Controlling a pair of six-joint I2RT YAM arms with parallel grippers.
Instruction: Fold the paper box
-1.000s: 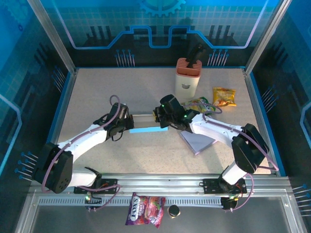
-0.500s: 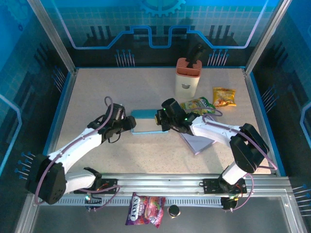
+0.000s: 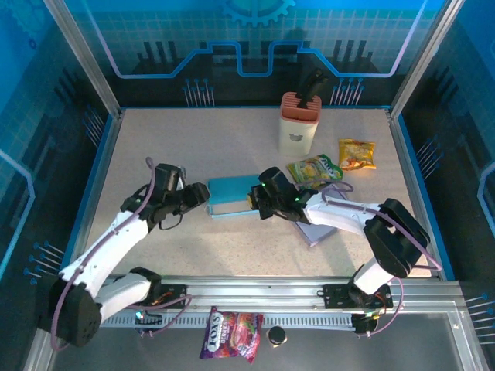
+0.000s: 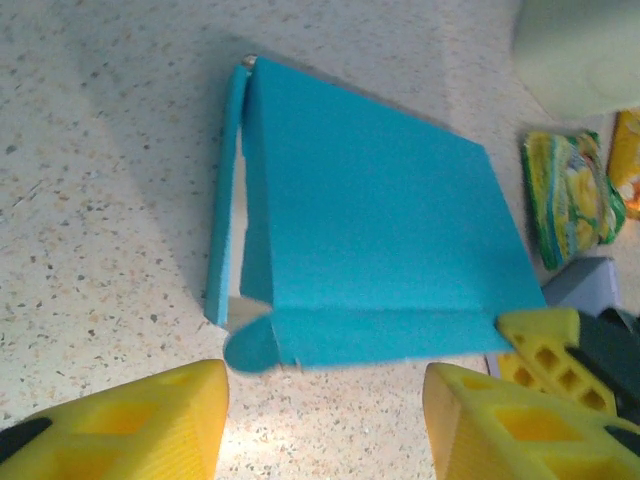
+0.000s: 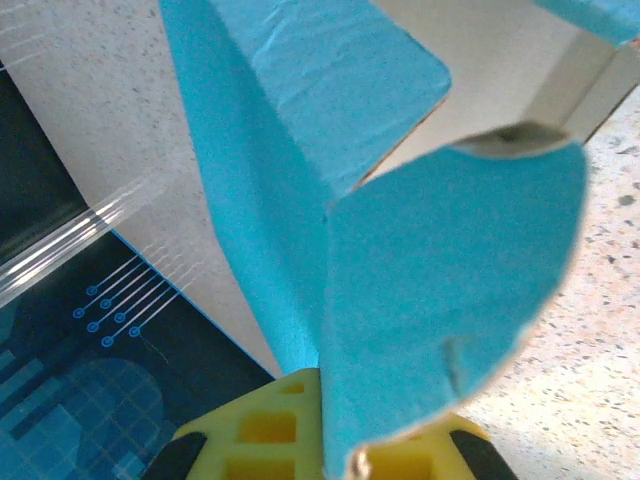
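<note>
Right jaws clamp an end flap of the paper box (image 3: 230, 193); left jaws stand parted, empty, near its opposite end.

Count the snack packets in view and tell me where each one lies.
3. A green packet lies right of the blue box; a yellow-orange packet sits farther right; a purple packet lies on the front ledge. Others may be hidden.
</note>
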